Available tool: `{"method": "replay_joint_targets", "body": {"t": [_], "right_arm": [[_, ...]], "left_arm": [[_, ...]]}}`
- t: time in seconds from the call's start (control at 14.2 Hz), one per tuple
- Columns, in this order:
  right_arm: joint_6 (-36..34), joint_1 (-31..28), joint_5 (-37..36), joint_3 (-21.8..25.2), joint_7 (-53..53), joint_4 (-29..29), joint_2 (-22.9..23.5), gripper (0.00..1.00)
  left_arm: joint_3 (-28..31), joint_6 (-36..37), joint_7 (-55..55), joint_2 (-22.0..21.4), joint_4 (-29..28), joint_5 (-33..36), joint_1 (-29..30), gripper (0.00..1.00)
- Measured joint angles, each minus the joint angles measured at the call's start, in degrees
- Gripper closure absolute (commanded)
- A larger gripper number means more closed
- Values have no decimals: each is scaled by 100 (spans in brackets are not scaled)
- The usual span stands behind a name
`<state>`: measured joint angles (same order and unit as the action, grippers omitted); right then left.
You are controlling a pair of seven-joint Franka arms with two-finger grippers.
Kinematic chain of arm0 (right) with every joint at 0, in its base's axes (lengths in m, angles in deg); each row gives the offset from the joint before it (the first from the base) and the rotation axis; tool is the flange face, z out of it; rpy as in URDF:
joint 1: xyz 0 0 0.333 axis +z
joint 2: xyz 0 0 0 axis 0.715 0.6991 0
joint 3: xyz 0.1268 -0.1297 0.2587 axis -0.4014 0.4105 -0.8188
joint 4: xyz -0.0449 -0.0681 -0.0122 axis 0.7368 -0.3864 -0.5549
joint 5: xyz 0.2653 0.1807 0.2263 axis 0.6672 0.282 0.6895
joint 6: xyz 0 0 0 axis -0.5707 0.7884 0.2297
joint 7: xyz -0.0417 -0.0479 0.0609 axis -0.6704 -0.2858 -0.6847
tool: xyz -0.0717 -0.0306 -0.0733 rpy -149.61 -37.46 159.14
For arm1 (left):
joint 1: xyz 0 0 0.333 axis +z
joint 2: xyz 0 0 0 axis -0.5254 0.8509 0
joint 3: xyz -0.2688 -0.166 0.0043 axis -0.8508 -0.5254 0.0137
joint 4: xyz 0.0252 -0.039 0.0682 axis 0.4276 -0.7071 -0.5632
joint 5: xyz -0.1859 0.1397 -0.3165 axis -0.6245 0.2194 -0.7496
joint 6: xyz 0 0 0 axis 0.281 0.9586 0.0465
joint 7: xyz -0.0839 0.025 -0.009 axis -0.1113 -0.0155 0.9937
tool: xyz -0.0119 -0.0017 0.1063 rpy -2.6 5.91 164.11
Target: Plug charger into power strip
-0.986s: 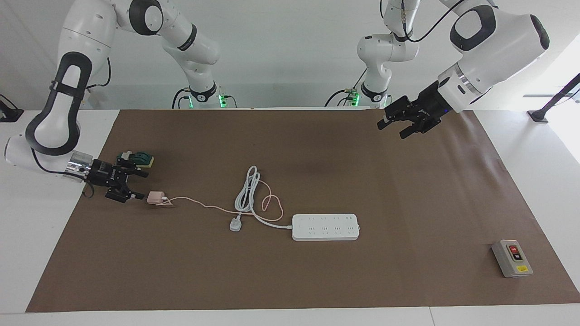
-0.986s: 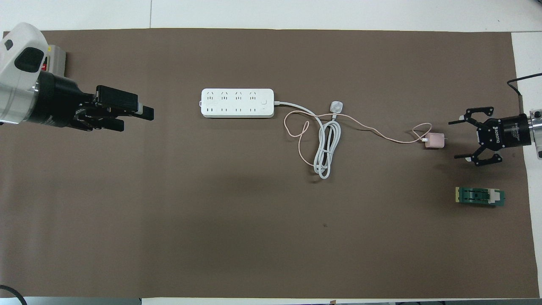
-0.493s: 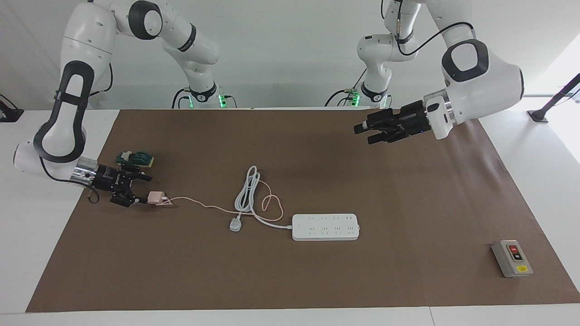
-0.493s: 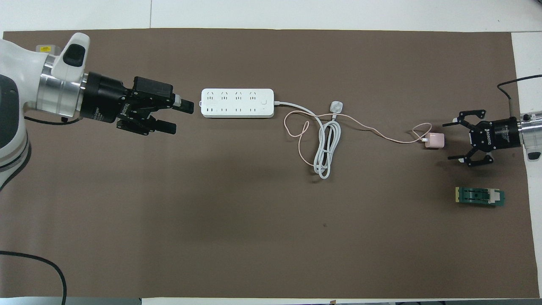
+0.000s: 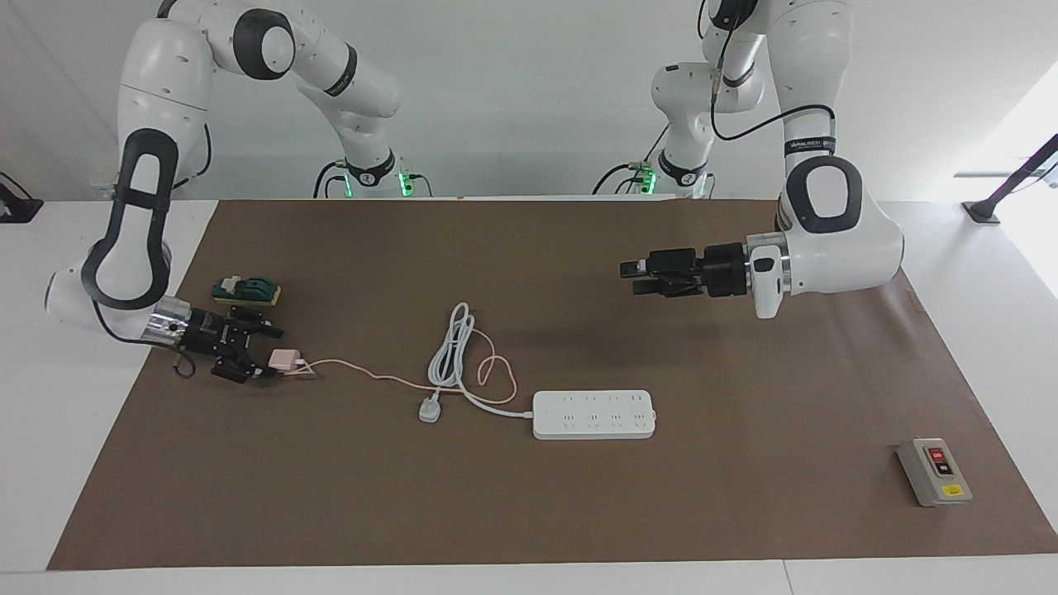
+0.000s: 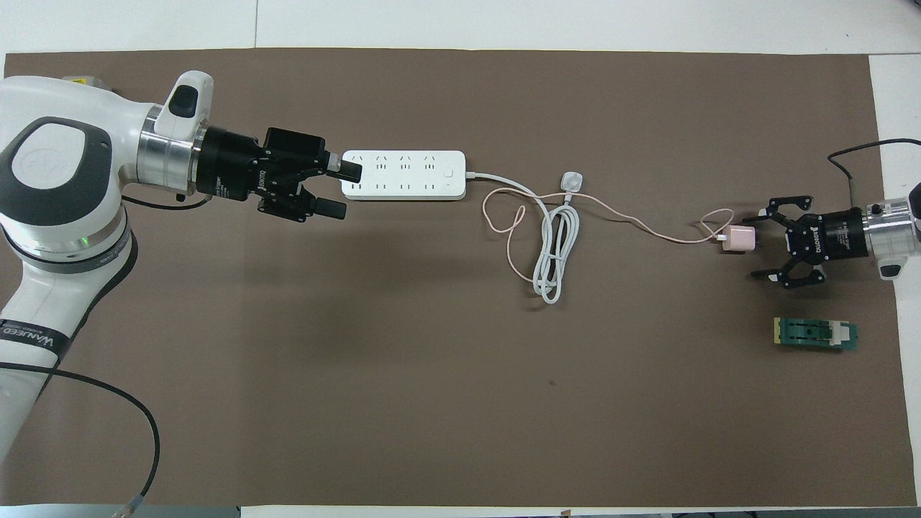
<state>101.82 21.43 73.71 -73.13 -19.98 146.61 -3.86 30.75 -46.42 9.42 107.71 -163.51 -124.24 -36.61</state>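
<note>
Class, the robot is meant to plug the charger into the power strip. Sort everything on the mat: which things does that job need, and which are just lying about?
Needed for the job:
- charger
- power strip

Just lying about:
- grey switch box
- green block

1 charger, 1 power strip, 1 switch box, 1 green block, 2 arms.

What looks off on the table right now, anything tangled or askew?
Only the cables: the charger's thin pink cable loops across the coiled white cord of the power strip, so it may snag when lifted. Nothing looks damaged or spilled.
</note>
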Motion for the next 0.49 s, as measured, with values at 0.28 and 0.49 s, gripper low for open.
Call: {"method": "replay_joint_targets", "body": {"t": [0.28,0.49], "right_arm": [[6,-1,3,1,-21,1,5,34],[-18,-4,3,11,-105,18,5,100]], "left_arm": [[43,256,929,393,-207,-907,76,0],[49,418,1373,640,-358,-1560,144,0]]}}
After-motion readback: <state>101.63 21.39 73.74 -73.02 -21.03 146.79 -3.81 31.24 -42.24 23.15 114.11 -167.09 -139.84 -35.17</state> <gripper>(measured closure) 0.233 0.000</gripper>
